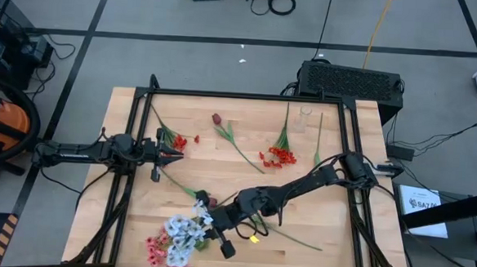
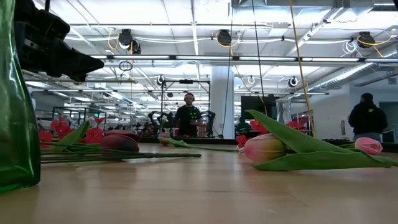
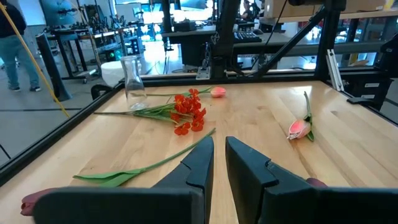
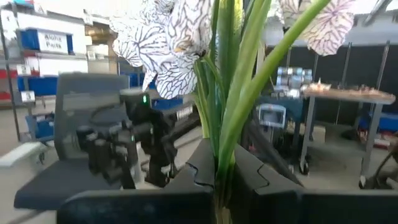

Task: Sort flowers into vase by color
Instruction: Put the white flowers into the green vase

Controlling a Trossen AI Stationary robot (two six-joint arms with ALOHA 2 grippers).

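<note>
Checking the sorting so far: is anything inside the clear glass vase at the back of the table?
The glass vase looks empty; green stems and red flowers lie on the table beside its base. Its far side can be seen through the glass.

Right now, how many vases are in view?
2. A clear vase stands near the far edge of the table, toward the right arm's side. A green vase stands close to the low camera. Others may be hidden.
</note>
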